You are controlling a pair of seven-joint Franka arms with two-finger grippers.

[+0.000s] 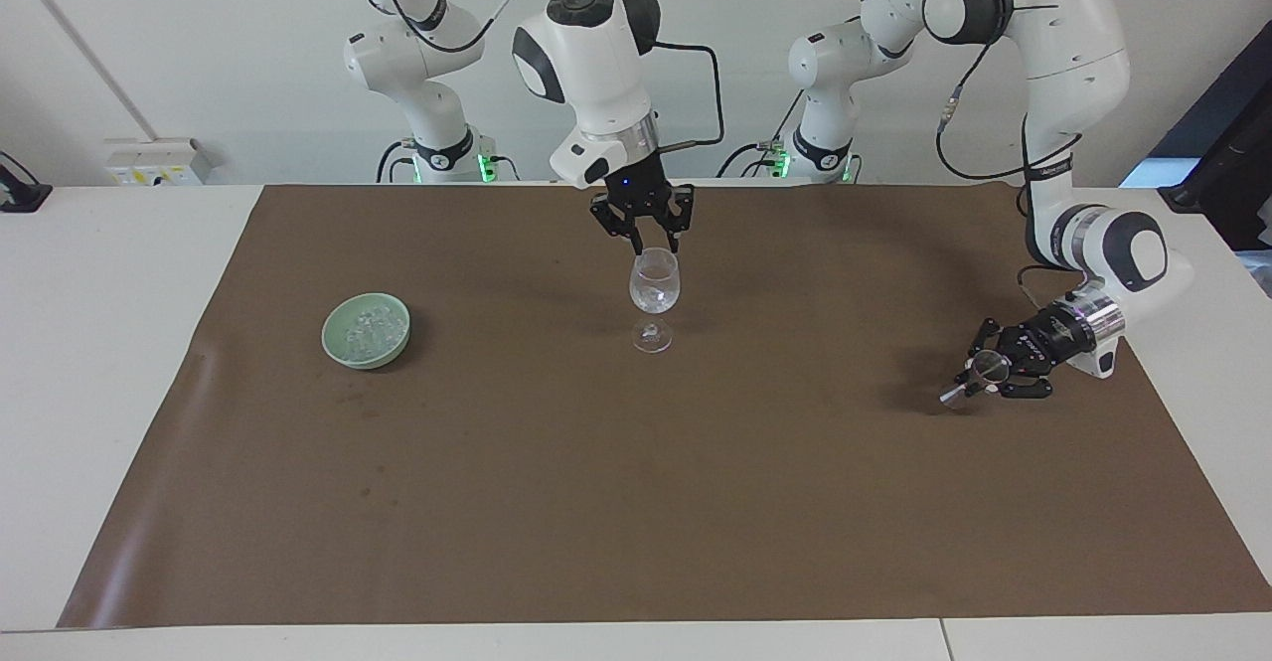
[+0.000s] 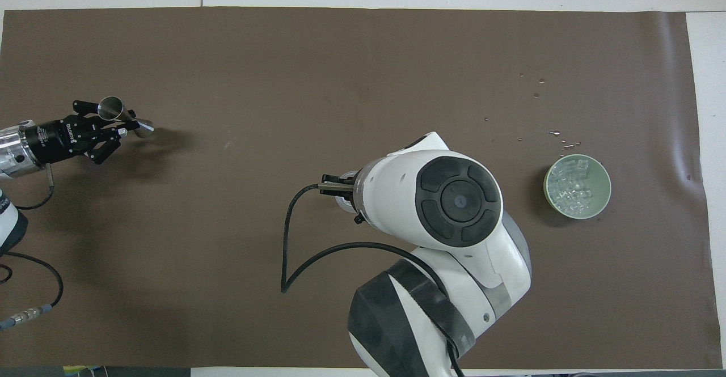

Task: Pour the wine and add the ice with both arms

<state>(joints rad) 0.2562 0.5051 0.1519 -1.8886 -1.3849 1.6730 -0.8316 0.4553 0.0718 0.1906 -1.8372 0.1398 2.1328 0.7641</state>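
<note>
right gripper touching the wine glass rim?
It looks that way. The facing view shows the right gripper hanging over the wine glass, with its fingertips reaching the rim.

The right gripper (image 1: pixel 650 241) hangs straight down from its bent arm over mid-table, its fingertips spread apart. Out toward the left arm's end, the left gripper (image 1: pixel 979 375) sits low and tipped on its side, fingers clamped tight, its forearm dropping steeply from a high elbow.
</note>
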